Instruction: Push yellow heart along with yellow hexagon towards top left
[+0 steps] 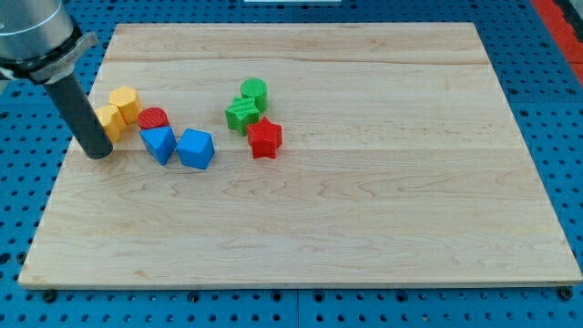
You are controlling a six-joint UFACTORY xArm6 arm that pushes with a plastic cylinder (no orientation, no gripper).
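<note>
The yellow hexagon (pixel 125 102) sits near the board's left edge, in the upper half. The yellow heart (pixel 111 121) touches it on its lower left and is partly hidden by my rod. My tip (pixel 98 154) rests on the board just below and left of the heart, at or very near its lower left side.
A red cylinder (pixel 153 117) lies right of the yellow pair, with two blue blocks (pixel 158 144) (pixel 196 148) below it. A green cylinder (pixel 255 90), a green star (pixel 242 113) and a red star (pixel 265 138) cluster near the middle. The wooden board (pixel 364 210) lies on a blue pegboard.
</note>
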